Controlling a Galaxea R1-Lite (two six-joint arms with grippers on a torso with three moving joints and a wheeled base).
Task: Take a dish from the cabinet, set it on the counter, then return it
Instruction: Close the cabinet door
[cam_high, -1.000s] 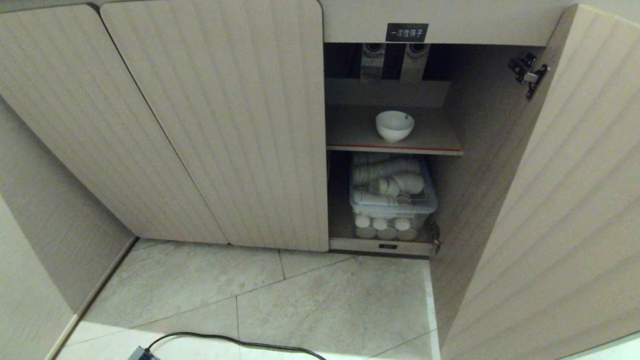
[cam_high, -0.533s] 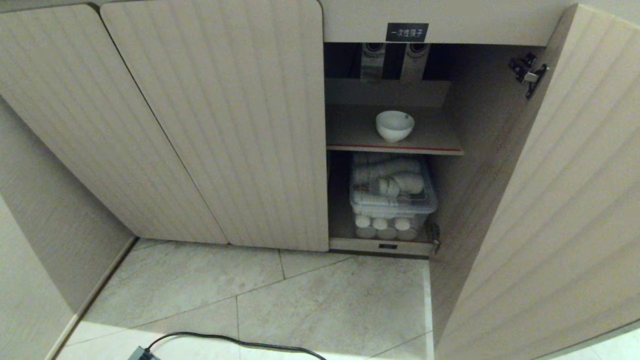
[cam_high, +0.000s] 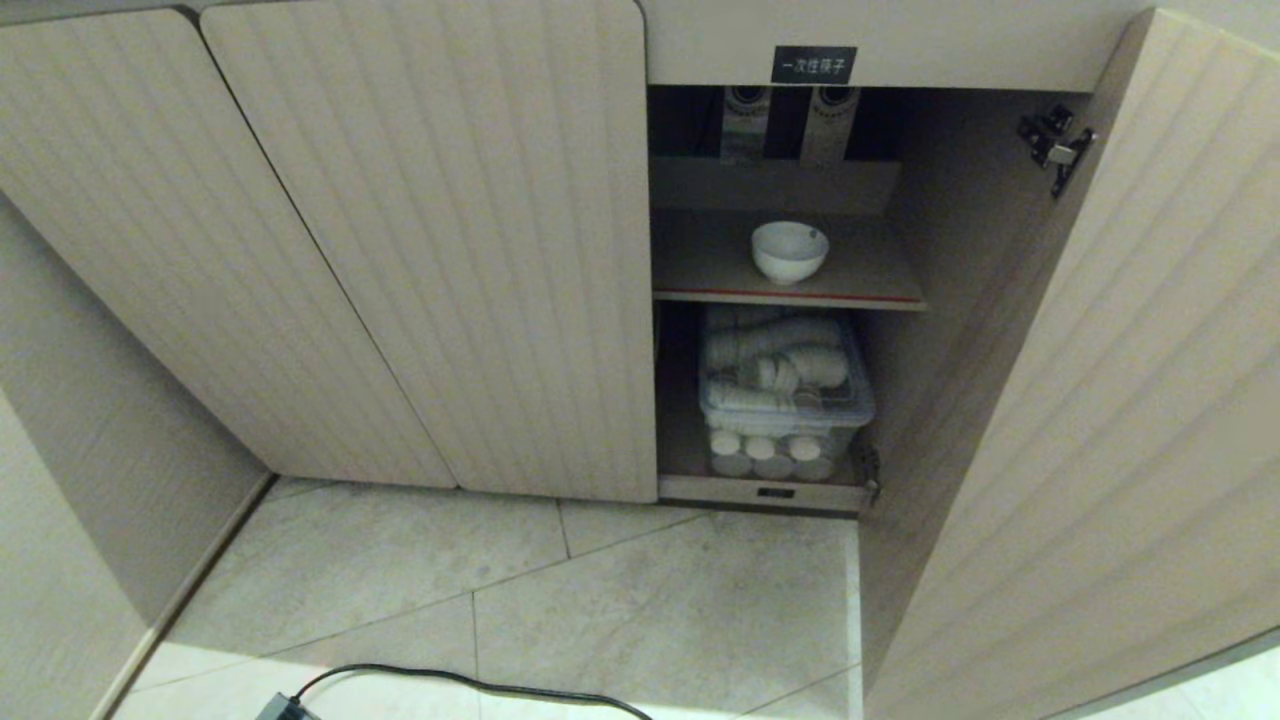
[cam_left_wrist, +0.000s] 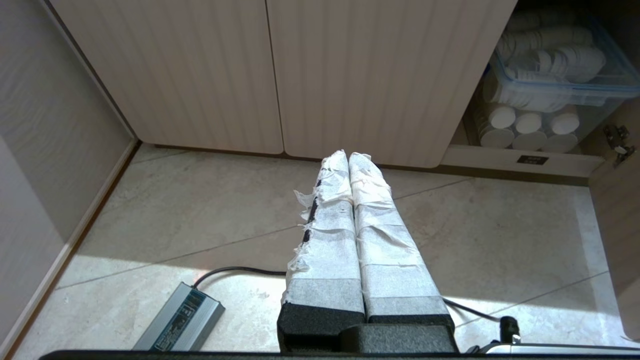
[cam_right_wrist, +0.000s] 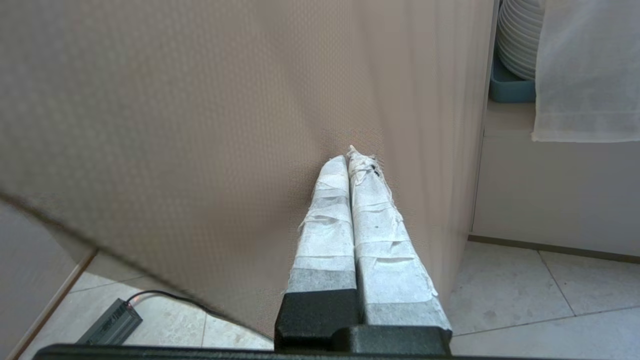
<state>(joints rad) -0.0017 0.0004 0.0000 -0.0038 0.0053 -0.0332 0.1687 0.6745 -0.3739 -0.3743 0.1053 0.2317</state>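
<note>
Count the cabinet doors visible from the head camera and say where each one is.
3. Two shut doors sit side by side on the left, the far-left door and the middle door. The open door stands swung out on the right. More may lie outside the view.

Label text (cam_high: 813, 65): white characters, too small for me to read.
Open door (cam_right_wrist: 225, 125): fills my right wrist view, hiding the cabinet interior.
Stacked plates (cam_right_wrist: 520, 35): cut off at the edge.
Cable (cam_high: 470, 682): runs out of frame.

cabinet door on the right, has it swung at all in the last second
Yes. The open door has swung slightly: its bottom edge, low and right in the head view, sits higher, farther from the corner, showing more floor, while the bowl and shelf stay put.
</note>
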